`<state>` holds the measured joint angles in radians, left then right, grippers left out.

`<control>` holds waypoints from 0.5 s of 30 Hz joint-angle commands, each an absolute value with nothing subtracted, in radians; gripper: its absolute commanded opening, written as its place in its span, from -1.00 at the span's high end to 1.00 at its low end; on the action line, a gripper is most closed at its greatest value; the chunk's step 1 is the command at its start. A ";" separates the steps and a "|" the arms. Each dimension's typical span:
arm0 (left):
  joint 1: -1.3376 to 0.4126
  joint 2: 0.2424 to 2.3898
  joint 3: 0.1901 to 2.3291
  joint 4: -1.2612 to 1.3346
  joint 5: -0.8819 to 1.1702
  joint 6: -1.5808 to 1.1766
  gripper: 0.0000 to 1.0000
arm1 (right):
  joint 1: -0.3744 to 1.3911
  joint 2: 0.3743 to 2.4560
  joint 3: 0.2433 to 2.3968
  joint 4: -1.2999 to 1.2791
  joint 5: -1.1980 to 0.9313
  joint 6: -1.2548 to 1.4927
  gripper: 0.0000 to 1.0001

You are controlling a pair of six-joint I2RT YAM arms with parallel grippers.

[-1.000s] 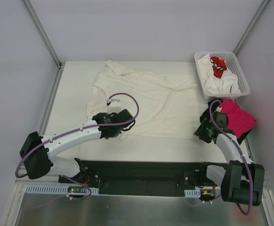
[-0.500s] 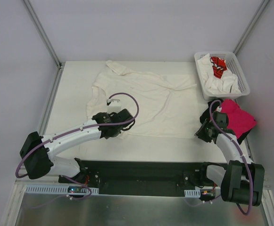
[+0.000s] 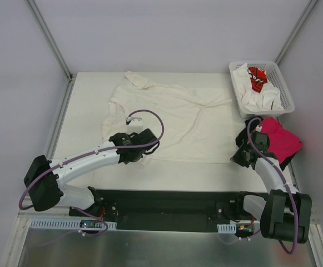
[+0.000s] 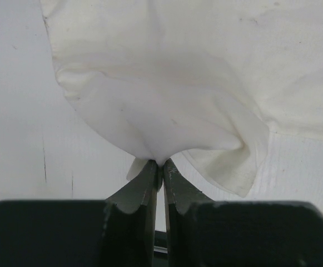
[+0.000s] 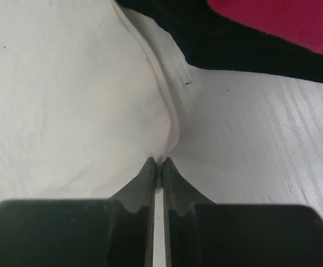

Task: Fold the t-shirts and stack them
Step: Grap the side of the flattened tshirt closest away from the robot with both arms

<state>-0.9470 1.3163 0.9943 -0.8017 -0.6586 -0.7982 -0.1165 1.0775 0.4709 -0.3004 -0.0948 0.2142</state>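
so the left gripper (image 4: 160, 164) is clamped right down, jaws basically touching, with a little bunch of the cream t-shirt (image 3: 172, 117) pinched between the tips; it's the near-left corner of the hem, and the cloth fans out from the pinch. The right gripper (image 5: 156, 160) is the same, jaws squeezed to a sliver, and its wrist view shows the shirt's near-right edge puckering right into the tips, so it looks like it has hold of that hem too. The shirt itself is spread mostly flat over the middle of the table (image 3: 83, 111), with one sleeve bunched up at the far edge. Just right of the right gripper, the magenta shirt (image 3: 281, 139) sits on top of a black shirt (image 5: 233, 47), and farther back the basket (image 3: 284, 83) holds a white shirt with red print (image 3: 257, 78) along with other pale cloth. Compared to a second ago, hardly anything looks different from above: the left arm is in the same spot, the right wrist has only shifted a hair at the shirt's corner, and the cloth lies the same
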 commanded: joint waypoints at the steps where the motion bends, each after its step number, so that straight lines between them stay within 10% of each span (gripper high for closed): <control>1: -0.933 1.278 1.031 -0.827 -0.692 -0.788 0.97 | -0.124 1.062 0.522 -0.293 -0.113 0.230 0.97; 15: -0.850 1.235 1.137 -0.830 -0.802 -0.710 1.00 | -0.124 0.971 0.580 -0.365 -0.098 0.215 0.98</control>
<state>-0.8688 1.2488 1.0927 -0.8131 -0.7387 -0.7555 -0.1165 1.0027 0.5129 -0.3370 -0.1116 0.2230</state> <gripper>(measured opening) 0.009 0.071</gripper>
